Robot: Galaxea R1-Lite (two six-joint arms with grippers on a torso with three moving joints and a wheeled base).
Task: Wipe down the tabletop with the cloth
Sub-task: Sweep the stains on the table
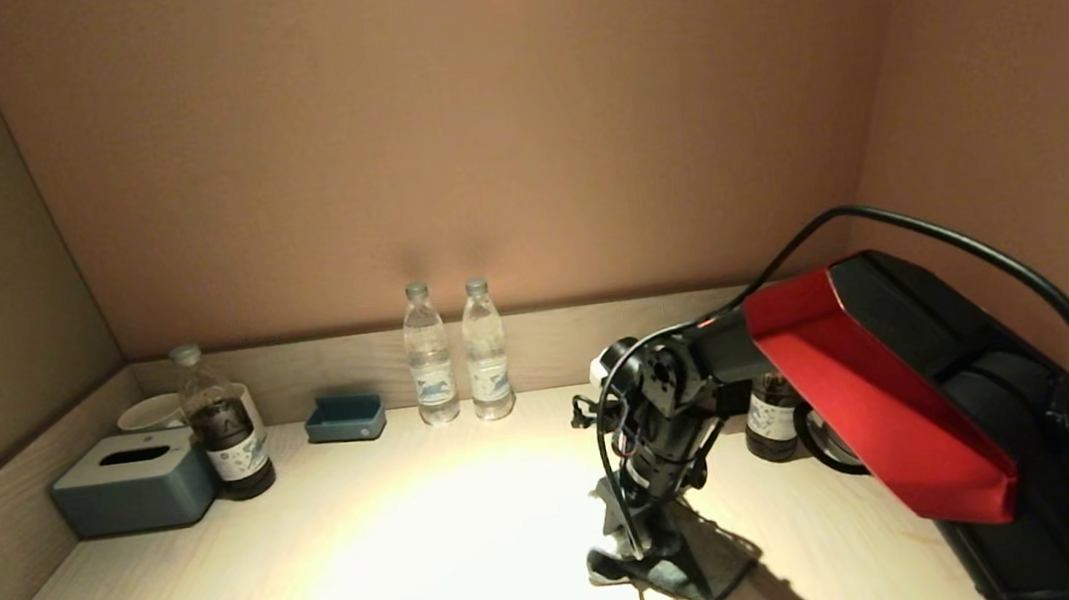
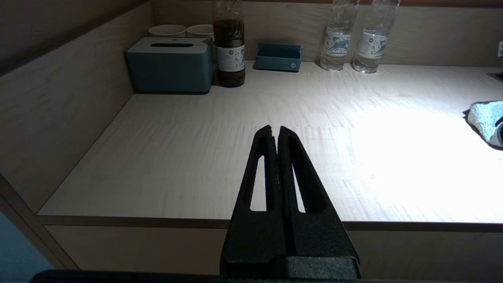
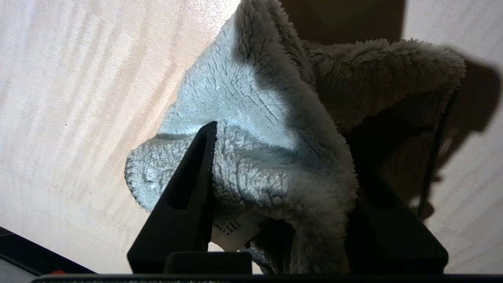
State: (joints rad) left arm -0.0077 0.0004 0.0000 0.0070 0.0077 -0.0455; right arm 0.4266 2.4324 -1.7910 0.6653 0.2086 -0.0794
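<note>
right gripper gathers the cloth for wiping

the cloth lies bunched on the tabletop, well in front of the 2 water bottles and to their right. the right gripper's fingers straddle a fold with pile pressed between them, seemingly mid-squeeze to get a firm hold. the left gripper waits at the table's near edge, fingers together, leaving the surface free for the sweep.
</note>
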